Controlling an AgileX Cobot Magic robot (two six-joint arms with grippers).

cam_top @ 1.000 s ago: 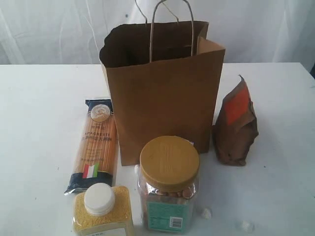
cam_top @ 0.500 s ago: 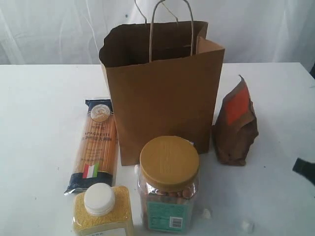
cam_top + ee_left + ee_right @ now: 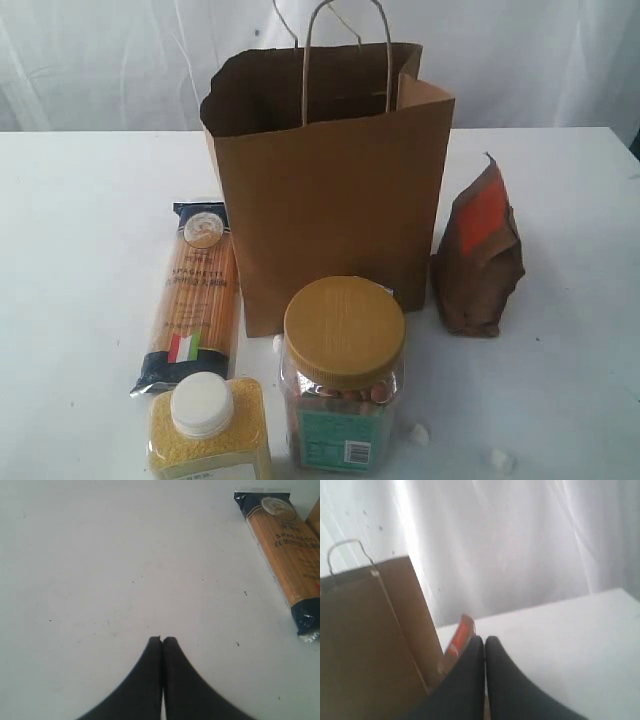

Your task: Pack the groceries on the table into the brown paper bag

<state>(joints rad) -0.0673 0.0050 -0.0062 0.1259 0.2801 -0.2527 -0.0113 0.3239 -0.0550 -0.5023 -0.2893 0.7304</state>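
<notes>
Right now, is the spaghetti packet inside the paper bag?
No, in the exterior view the spaghetti packet lies flat on the table, outside the brown paper bag.

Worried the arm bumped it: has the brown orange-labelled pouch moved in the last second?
No. The brown orange-labelled pouch stands upright in the same spot, just right of the brown paper bag.

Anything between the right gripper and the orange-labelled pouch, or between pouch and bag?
Nothing visible. From the right wrist view the shut right gripper faces the brown orange-labelled pouch with no item between. The pouch stands beside the brown paper bag, whose top is open.
</notes>
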